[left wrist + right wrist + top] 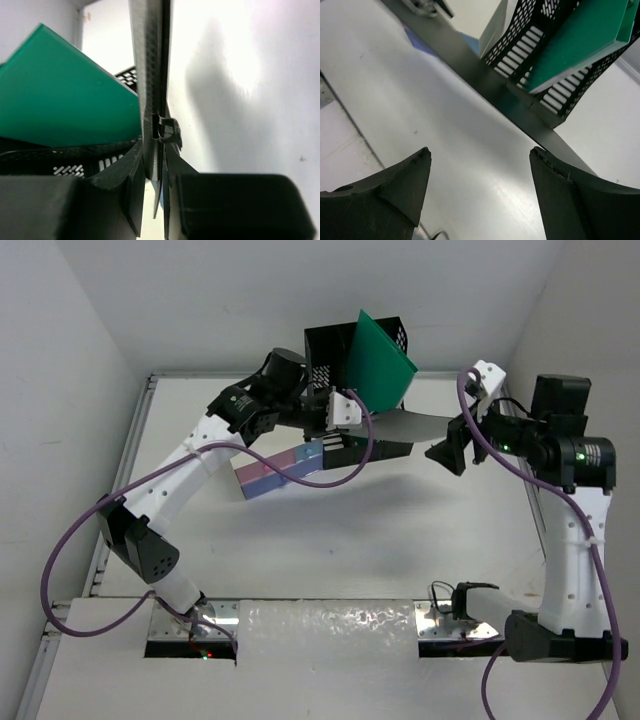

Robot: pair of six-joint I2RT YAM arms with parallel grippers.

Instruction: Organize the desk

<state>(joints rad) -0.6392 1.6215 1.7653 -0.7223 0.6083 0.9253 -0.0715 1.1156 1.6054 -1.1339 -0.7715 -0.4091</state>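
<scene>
The white desk (400, 540) fills the top view. My left gripper (345, 410) reaches to the back middle and is shut on the edge of a thin dark grey board (415, 425), held flat above the desk and pointing right. In the left wrist view the board (150, 75) runs straight up from between my closed fingers (125, 185). My right gripper (447, 452) is open and empty just right of the board's free end. In the right wrist view the board (490, 85) crosses diagonally ahead of the open gripper (480, 155).
A black mesh file holder (325, 350) stands at the back with a green folder (380, 360) leaning in it; both show in the right wrist view (520, 25) (580, 35). A small drawer box with pink and blue drawers (280, 468) sits below the left gripper.
</scene>
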